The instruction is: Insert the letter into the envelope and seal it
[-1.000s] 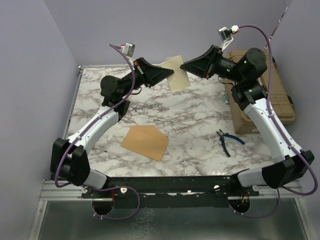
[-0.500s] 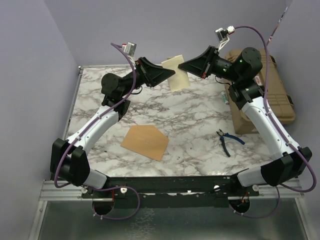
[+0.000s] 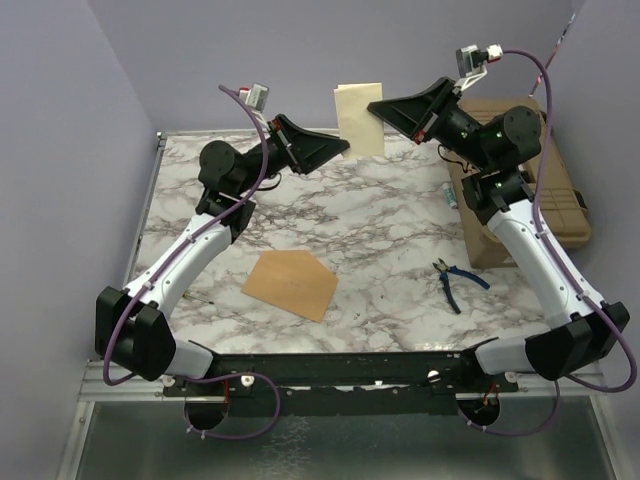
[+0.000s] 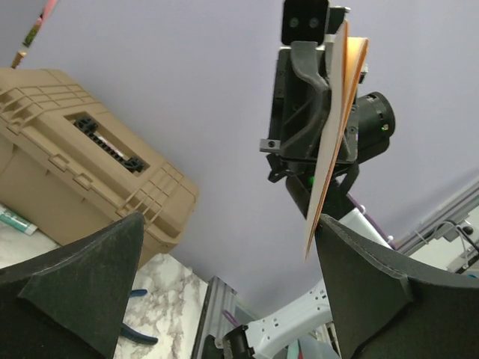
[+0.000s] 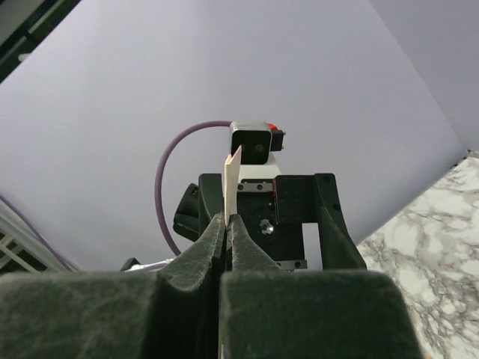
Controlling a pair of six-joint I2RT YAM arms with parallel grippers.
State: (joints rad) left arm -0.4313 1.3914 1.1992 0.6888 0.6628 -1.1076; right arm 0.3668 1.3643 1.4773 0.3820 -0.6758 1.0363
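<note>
Marble-patterned tabletop [image 3: 400, 230] is stretching out under both my arms, with a purple wall [image 3: 250, 50] closing it in behind. Against that wall I am holding the letter [image 3: 358, 120] up in the air, above the table's far edge. My right gripper [image 3: 378, 106] is clamping the letter's right edge, its fingers pressed together on the sheet, which the right wrist view is showing edge-on, and the sheet is hanging nearly upright. My left gripper [image 3: 338, 150] is standing with its fingers spread wide just beside the letter's lower left corner, gripping nothing. The envelope [image 3: 292, 283] is lying flat on the near middle of the table, well apart from the letter. Its five-sided outline is suggesting an open flap, and nothing is touching it. I am judging the task as barely begun. The letter is off the table and held on one side only, but it is not yet in the envelope, so inserting it, folding the flap and sealing are all remaining. A second ago my left gripper was pinching the letter's left side and is now letting it go. My right gripper was then only closing on the other edge and is now gripping firmly, carrying the sheet higher and more upright. The envelope, the blue-handled pliers [image 3: 455, 282] and the tan hard case [image 3: 530, 200] are sitting where they were.
</note>
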